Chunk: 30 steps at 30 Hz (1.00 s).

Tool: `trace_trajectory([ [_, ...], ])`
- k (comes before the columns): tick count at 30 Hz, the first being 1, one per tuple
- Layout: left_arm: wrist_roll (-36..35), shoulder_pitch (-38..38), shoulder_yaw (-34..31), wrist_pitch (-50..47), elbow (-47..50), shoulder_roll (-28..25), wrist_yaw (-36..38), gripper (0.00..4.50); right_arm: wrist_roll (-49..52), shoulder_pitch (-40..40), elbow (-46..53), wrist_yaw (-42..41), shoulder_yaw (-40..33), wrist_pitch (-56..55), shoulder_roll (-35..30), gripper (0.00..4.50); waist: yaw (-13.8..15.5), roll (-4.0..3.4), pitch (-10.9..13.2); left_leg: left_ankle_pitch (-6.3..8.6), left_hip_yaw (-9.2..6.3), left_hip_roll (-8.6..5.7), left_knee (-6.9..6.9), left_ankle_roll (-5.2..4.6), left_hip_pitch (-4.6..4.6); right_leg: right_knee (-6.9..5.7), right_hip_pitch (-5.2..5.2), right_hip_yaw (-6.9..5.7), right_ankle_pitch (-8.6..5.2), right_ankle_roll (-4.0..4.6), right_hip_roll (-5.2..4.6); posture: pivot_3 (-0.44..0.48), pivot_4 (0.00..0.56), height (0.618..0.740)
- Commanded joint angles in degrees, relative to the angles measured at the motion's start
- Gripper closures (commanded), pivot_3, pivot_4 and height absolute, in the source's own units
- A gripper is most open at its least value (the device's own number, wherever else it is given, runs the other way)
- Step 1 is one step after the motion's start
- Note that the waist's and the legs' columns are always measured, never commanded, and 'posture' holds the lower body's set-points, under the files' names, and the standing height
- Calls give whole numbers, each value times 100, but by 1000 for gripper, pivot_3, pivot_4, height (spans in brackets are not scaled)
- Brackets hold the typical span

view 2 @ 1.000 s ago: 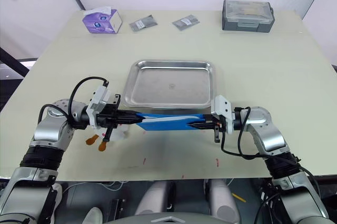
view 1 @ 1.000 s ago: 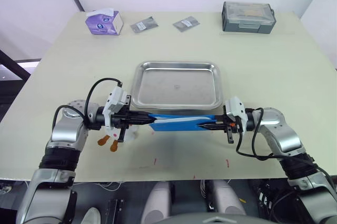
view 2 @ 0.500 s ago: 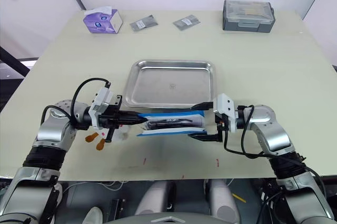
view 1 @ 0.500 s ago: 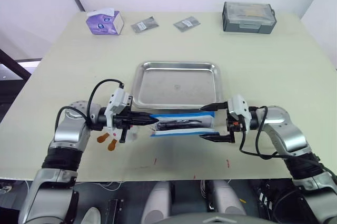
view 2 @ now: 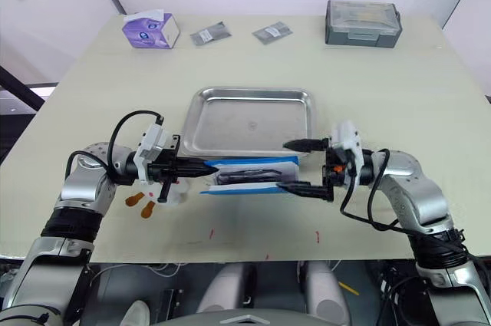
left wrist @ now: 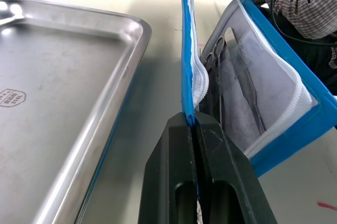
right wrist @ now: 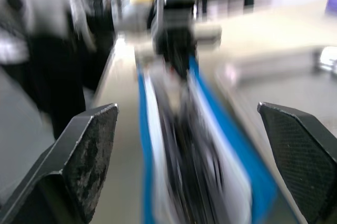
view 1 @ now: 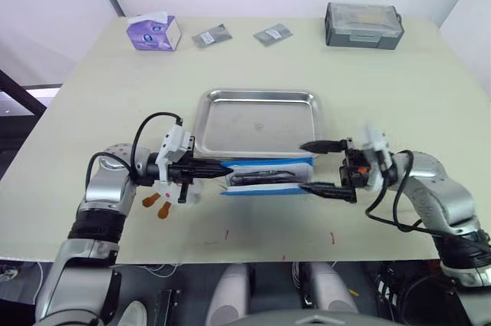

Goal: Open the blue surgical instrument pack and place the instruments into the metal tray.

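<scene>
1. Nearest, the blue surgical instrument pack (view 1: 265, 177) is seen held open above the table (view 1: 399, 96), just near of the metal tray (view 1: 257, 122), with the instruments (left wrist: 231, 84) inside against its pale lining.
2. Its left end is pinched by the left gripper (view 1: 222, 176), fingers pressed together on the blue edge.
3. At its right end, the right gripper (view 1: 318, 166) is held with fingers spread wide, gripping nothing.
4. Farther back, the tray is seen empty.

Both arms are silver-grey metal shells with rounded joints and ribbed black segments nearer the body; black cables loop loosely from each forearm to the wrist; each wrist carries a white block; the left gripper (view 1: 221, 175) and right gripper (view 1: 316, 166) have slim black fingers, their pads (right wrist: 90, 150) finely textured.
</scene>
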<state>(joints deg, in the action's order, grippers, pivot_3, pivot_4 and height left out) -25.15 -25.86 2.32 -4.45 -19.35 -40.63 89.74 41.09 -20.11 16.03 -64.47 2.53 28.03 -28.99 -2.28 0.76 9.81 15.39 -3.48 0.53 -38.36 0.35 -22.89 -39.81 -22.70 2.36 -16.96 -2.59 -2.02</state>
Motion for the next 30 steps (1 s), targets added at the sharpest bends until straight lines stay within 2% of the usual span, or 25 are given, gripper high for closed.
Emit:
trace_trajectory([
  [1,61,-9,72,79,-7,40,224,4500,570,-107,430,442,-173,455,172,1267,0,0,0,0,0,0,0,0,0,0,0,0,0,0,0,0,150,734],
  [3,80,-31,73,90,-28,60,216,4500,516,-57,500,547,-77,532,187,1970,8,0,0,0,1,-3,0,0,0,0,0,0,0,0,0,0,150,734],
  [4,89,-40,74,93,-32,68,213,4500,399,-12,520,544,11,532,140,2588,10,0,0,0,1,-5,0,0,0,1,0,-1,0,0,-1,0,150,734],
  [5,93,-47,75,93,-31,75,210,4500,275,36,522,531,91,493,104,2860,11,0,0,0,1,-6,0,0,0,1,0,0,0,0,-1,0,150,734],
  [6,95,-52,76,89,-25,81,205,4500,187,78,509,543,144,481,79,2860,12,0,0,0,1,-6,0,0,-1,1,0,0,0,0,-1,0,150,734],
  [7,103,-56,82,91,-20,88,202,4500,77,143,493,526,216,450,30,3590,11,0,0,0,0,-7,0,0,0,1,0,-1,0,0,-1,0,150,734],
  [10,119,-81,97,80,3,123,183,4500,-271,360,428,434,470,350,-145,4444,12,0,0,0,1,-10,0,0,-1,1,0,-1,0,0,-1,0,150,734],
  [21,202,-161,105,79,-51,263,107,4500,-591,647,368,370,825,342,-195,4444,18,1,-1,0,0,-10,-1,0,-1,2,1,-1,0,0,-1,0,150,734],
  [30,546,-363,185,241,-292,444,-143,4500,-1277,1024,74,133,1240,-52,-464,4444,20,3,-2,0,0,-12,-2,0,-1,3,2,-2,0,-1,-1,0,150,734],
])
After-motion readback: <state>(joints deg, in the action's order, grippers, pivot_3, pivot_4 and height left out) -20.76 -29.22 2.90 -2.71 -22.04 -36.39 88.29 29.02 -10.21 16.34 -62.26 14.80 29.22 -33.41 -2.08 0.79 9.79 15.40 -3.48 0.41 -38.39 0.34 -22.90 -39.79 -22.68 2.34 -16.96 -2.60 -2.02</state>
